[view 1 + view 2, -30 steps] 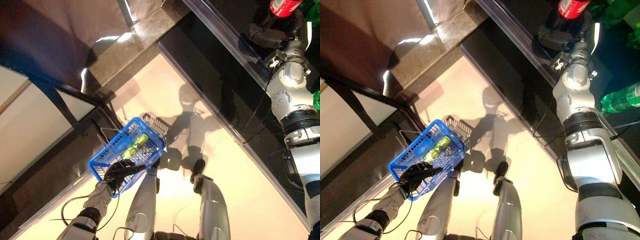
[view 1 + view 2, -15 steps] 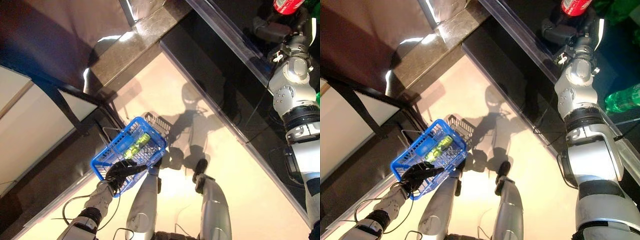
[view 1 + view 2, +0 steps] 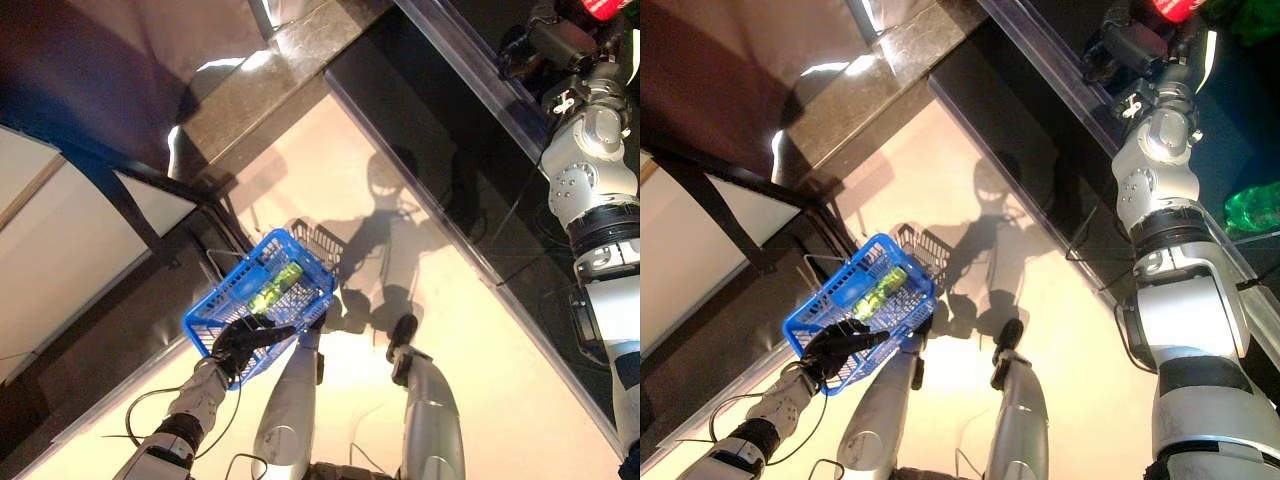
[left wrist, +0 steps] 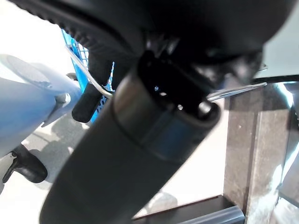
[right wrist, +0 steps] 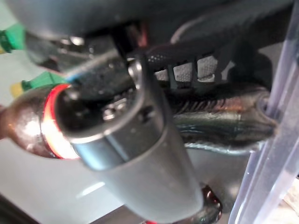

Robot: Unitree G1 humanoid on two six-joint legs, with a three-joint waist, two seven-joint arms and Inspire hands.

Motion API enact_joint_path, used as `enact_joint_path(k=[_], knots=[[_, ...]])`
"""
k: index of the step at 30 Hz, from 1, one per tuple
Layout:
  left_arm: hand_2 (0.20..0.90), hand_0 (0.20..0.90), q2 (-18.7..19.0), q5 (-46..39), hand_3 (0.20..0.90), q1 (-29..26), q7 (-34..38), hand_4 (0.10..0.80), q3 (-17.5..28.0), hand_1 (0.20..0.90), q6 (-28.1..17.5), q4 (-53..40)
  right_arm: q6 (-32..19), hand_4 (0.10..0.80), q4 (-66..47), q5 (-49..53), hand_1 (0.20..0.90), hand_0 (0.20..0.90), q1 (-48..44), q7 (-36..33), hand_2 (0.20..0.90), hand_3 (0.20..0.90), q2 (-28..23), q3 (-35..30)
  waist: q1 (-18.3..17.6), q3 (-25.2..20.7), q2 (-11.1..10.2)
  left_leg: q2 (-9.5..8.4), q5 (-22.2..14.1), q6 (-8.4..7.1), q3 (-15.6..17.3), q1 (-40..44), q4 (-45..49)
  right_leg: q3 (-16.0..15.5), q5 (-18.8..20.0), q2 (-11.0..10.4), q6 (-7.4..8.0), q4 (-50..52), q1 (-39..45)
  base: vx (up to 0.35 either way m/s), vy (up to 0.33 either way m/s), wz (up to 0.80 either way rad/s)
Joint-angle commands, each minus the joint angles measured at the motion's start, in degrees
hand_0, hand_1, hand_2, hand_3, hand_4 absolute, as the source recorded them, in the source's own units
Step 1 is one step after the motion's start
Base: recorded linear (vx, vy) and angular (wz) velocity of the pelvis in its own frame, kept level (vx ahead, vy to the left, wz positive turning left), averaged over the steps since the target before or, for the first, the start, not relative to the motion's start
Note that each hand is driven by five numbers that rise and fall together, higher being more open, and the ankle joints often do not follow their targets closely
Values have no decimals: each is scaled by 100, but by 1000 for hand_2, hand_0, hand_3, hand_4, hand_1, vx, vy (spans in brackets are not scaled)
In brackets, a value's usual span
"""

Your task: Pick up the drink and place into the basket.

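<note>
The left hand (image 3: 243, 343) hangs low at the robot's left side, its fingers (image 3: 862, 339) curled round the wire handle of a blue basket (image 3: 218, 314); the left wrist view shows the thin metal handle (image 4: 96, 84) passing through the dark fingers, with blue mesh just past them. The basket hangs tilted above the pale floor (image 3: 350, 200), and inside it lies one green bottle.

The right arm reaches up and away to a dark shelf behind a clear rail (image 3: 1040, 60); the right hand (image 3: 1130, 45) sits at the top edge of the head views, against a red-labelled drink bottle (image 3: 1175, 8) that is cut off by the frame. In the right wrist view the drink's red band (image 5: 51, 135) and dark body show just behind the hand, with dark fingers (image 5: 219, 123) closing round it — not yet closed on the drink, which is up at the shelf, well apart from the basket. More green bottles (image 3: 1255, 208) lie on the shelf beside the right arm.
</note>
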Motion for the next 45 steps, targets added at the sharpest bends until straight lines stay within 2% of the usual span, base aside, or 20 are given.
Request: enact_joint_path(k=[1, 14, 22, 29, 36, 45], knots=[[300, 300, 508, -190, 200, 652, -303, 100, -82, 300, -207, -440, -623, 100, -363, 74, 300, 300, -1124, 62, 300, 200, -599, 385, 59, -121, 157, 2, -361, 261, 166, -41, 371, -50, 218, -187, 377, -439, 264, 0, 0, 0], [300, 300, 524, -179, 200, 648, -373, 100, -99, 300, -242, -398, -718, 100, -259, 210, 300, 300, -1097, 188, 300, 200, -583, 341, 52, -121, 158, 34, -306, 228, 217, 48, 246, -81, 252, -182, 390, -546, 349, 0, 0, 0], [300, 300, 560, -84, 200, 690, -476, 100, -11, 300, -227, -336, -709, 100, -398, 113, 300, 300, -888, 472, 300, 200, -582, 291, 22, -218, 81, 40, -300, 205, 299, 398, 25, -66, 313, -138, 433, -819, 671, 3, -1, -1], [300, 300, 649, 165, 200, 790, -632, 100, 141, 300, -173, -204, -595, 100, -526, 276, 300, 300, -496, 1192, 300, 200, -757, 143, 18, -669, -138, 56, -267, 137, 440, 1105, -524, -104, 523, -116, 587, -1509, 1430, 56, -32, -6], [300, 300, 620, 611, 200, 1056, -746, 100, 315, 300, -193, 39, -361, 100, -1266, 89, 300, 300, 330, 1810, 300, 200, -773, -85, -8, -1285, -318, 96, -75, 34, 596, 1881, -1328, -190, 793, -77, 723, -2307, 2246, 86, -31, 0], [300, 300, 575, 790, 200, 1068, -851, 100, 429, 300, -212, 90, -105, 100, -2330, 28, 300, 300, 1410, 1931, 300, 200, -565, -417, -70, -1932, -492, 154, 29, -63, 724, 2329, -1670, -397, 993, -35, 788, -2864, 2854, 43, -32, 9]])
